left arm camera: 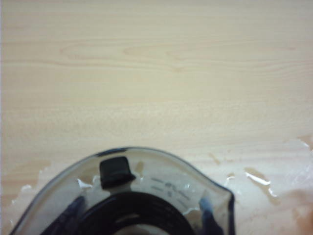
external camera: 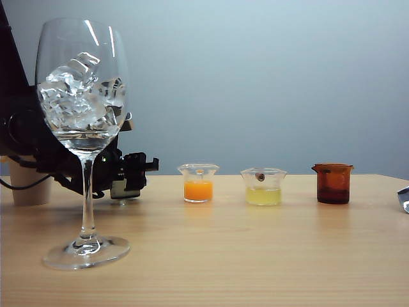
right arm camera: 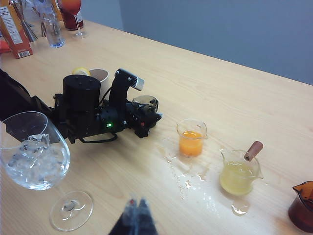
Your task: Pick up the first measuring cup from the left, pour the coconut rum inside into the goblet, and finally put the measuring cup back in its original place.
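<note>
In the exterior view the left gripper (external camera: 131,182) sits low behind the goblet (external camera: 83,102); its wrist view shows jaws clasping the measuring cup (left arm camera: 146,191) near the counter (left arm camera: 156,73), so lifting is judged next; the right wrist view shows the right gripper (right arm camera: 136,208) clenched, idle.

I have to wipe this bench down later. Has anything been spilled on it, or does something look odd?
Yes. Clear puddles and droplets lie on the table in front of the orange cup and the yellow cup. The left gripper is shut on the first measuring cup.
</note>
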Controlling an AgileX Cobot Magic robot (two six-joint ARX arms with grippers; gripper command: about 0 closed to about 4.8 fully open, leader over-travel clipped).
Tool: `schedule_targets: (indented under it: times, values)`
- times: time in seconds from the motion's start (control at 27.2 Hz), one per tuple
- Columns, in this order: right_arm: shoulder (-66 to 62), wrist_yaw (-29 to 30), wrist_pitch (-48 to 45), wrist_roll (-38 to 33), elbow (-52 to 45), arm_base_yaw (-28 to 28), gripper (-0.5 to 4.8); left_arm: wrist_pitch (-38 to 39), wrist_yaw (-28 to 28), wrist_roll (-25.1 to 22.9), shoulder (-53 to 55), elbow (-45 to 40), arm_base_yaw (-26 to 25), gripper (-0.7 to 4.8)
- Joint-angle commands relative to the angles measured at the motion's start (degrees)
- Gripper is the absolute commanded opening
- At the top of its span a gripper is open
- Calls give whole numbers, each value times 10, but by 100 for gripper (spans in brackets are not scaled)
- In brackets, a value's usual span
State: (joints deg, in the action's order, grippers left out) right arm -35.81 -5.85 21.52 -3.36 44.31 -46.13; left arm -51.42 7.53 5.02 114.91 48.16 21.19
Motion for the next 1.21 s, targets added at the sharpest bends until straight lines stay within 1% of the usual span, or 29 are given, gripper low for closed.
schedule_targets:
  times: [0.04,0.4,0.52,0.66,0.77,0.88,1.21]
  values:
    - [0,2,-8,2,2,0,-3,-14,-12,-6,-14,2,1,56]
    - [1,2,-12,2,2,0,-3,-9,-29,-8,-37,2,-3,56]
    - [1,2,-15,2,2,0,-3,-3,-41,-21,-49,2,-7,56]
    - [1,2,-19,2,2,0,-3,17,-49,-37,-69,2,-12,56]
    - [1,2,-21,2,2,0,-3,54,-54,-50,-100,2,-18,56]
    - [1,2,-21,2,2,0,-3,72,-52,-56,-119,2,-19,57]
    - [1,2,-21,2,2,0,-3,94,-52,-63,-168,2,-19,57]
